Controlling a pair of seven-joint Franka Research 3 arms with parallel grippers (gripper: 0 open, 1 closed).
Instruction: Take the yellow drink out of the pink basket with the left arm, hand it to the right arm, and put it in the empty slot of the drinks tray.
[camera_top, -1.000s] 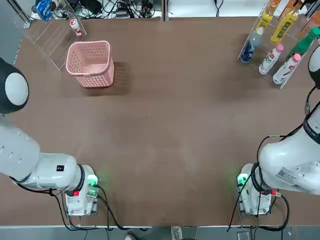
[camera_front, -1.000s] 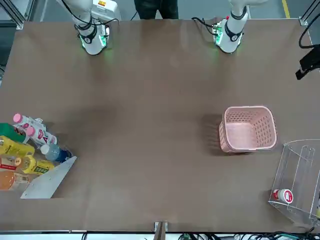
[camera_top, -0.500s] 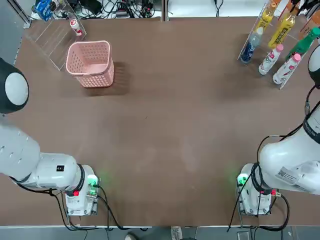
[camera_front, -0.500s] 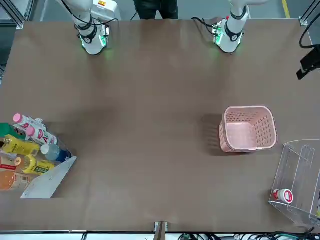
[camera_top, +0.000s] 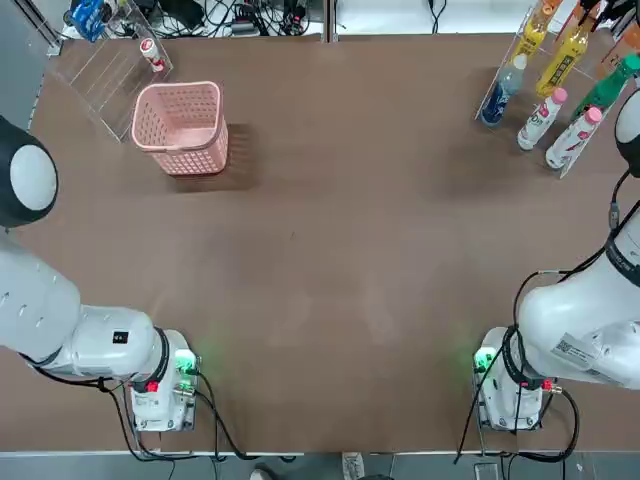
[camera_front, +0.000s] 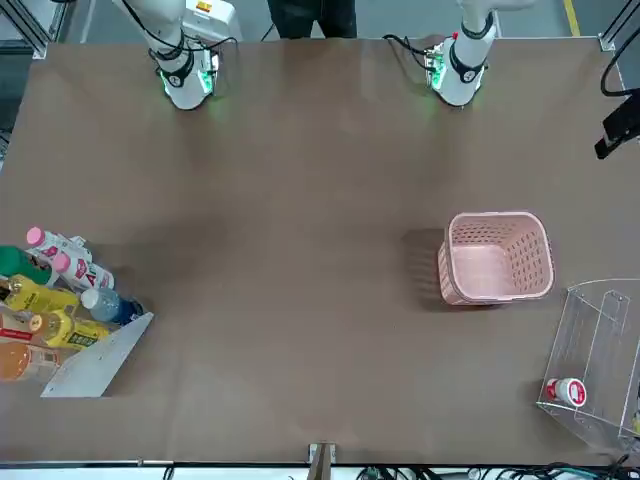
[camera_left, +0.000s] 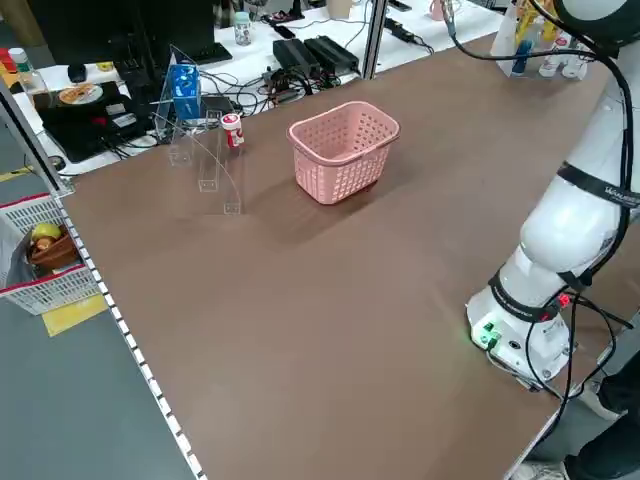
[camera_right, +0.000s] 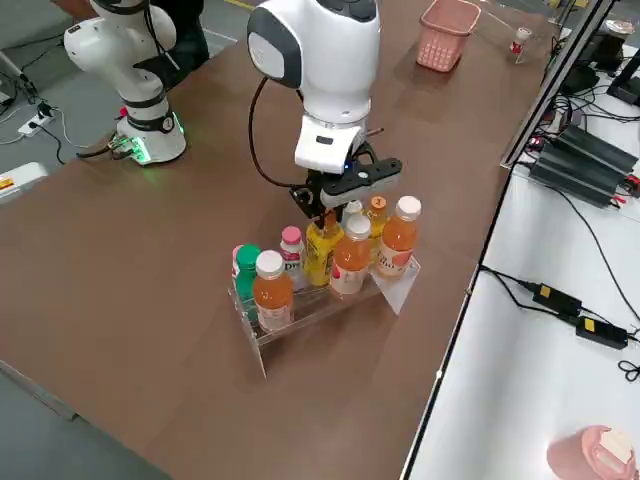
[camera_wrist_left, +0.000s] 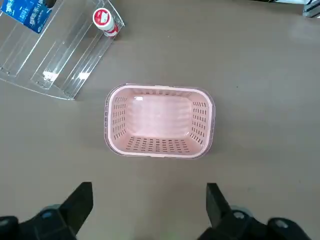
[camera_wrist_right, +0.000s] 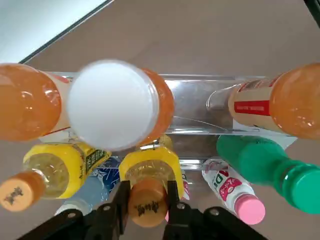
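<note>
In the drinks tray (camera_wrist_right: 187, 92), the yellow drink (camera_wrist_right: 152, 165) looks nearly home. The right gripper (camera_wrist_right: 149, 189) pinches its cap; only letting go seems left. Far from the tray, the left gripper (camera_wrist_left: 149, 192) is wide, by the empty pink basket (camera_wrist_left: 160, 153).

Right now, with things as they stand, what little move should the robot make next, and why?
I'd probably open the right gripper a little and let go. Its jaws are shut on the cap of the yellow drink, which appears to be standing among the other bottles in the drinks tray, and the pink basket is empty.
</note>
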